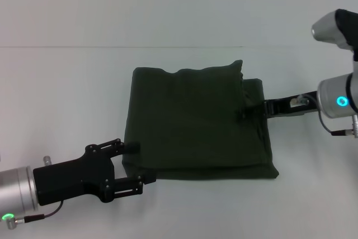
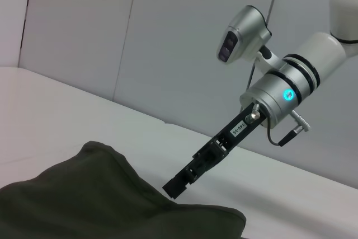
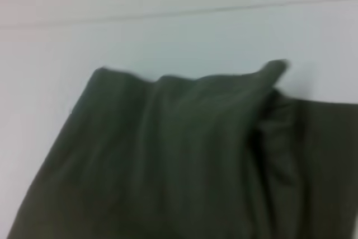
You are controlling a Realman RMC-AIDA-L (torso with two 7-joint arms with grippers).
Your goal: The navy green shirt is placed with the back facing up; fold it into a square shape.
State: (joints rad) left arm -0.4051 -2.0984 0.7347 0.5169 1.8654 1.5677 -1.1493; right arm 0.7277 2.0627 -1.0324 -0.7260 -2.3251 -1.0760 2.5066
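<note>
Progress: navy green shirt (image 1: 198, 121) already near-square stack on white table (image 1: 179, 9); you likely only need far edge tidied, arms cleared.

Count: one shirt, two grippers.

Left gripper (image 1: 133, 164) at shirt's near-left corner, jaws spread, holding nothing.

Right gripper (image 1: 251, 109) at shirt's right edge; you cannot tell jaw state.

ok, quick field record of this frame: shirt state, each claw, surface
shirt: navy green shirt folded into a rough square, layers stacked, far right corner peaked
left claw: left claw open, at the shirt's near left corner, one finger at the left edge, one at the near edge
right claw: right claw at the shirt's right edge, low over the fabric
surface: white table
</note>
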